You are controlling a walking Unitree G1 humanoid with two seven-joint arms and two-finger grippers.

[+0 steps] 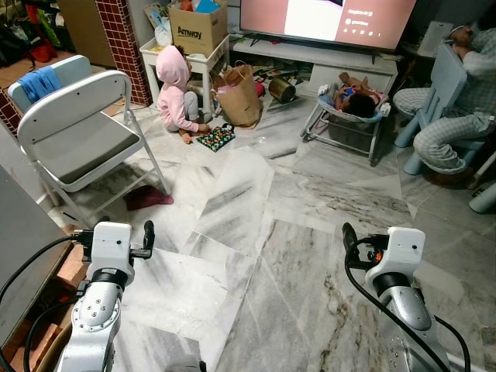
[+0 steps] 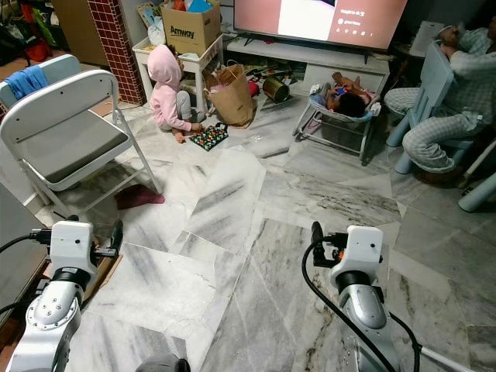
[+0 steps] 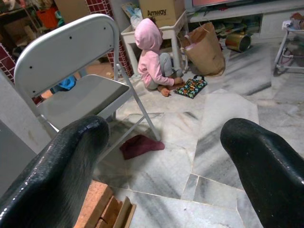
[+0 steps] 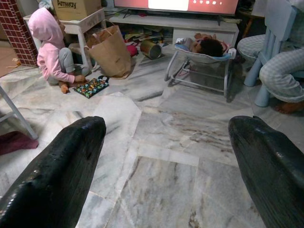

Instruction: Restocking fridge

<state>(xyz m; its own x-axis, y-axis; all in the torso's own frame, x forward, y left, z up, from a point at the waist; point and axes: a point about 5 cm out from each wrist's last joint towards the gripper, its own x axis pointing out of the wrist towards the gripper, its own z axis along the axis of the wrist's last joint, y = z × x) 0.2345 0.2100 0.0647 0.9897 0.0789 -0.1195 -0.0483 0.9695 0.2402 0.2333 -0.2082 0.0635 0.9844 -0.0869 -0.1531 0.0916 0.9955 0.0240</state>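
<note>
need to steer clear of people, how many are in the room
3: one in a pink hoodie sitting on the floor by the paper bag, one in the bouncer seat, one seated at right. More may be hidden.

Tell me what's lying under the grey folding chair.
Under the grey folding chair a dark red cloth lies on the marble floor, near its front leg. The seat hides the floor further back.

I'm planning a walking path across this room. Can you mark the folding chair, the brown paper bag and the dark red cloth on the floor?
Folding chair [image 1: 91, 146]: left eye view, middle of its grey seat.
Brown paper bag [image 1: 241, 99]: left eye view, its front face.
Dark red cloth [image 3: 139, 145]: left wrist view, centre of the crumpled fabric.
</note>
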